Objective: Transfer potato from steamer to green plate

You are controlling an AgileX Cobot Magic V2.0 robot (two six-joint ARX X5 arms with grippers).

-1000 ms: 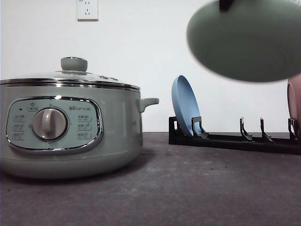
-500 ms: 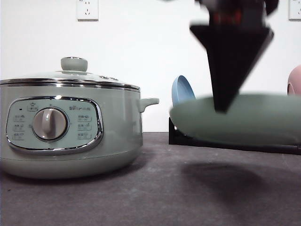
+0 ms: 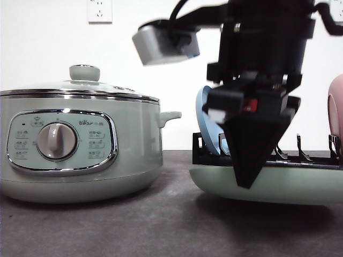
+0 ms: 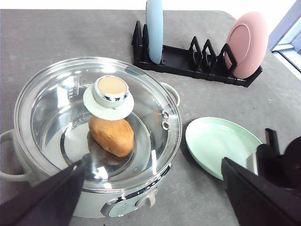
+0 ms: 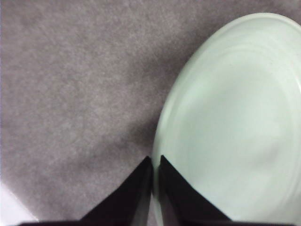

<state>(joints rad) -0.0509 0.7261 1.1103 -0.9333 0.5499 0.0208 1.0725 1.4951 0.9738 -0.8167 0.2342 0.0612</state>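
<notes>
Sitting under steamer (image 4: 94, 141) lid, potato (image 4: 112, 135), green plate (image 4: 218, 143) seemingly bare

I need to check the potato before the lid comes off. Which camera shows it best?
The left wrist view: the potato lies plainly visible through the glass lid inside the steamer. The front view shows the steamer's wall, which hides the potato. The right wrist view shows the green plate.

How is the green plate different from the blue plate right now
The green plate is held just above the table beside the steamer, while the blue plate stands on edge in the black rack. The green plate is pale mint; the blue plate is light blue. The right hand is closed on the green plate's rim; nothing touches the blue plate. Both are round, shallow and empty.
</notes>
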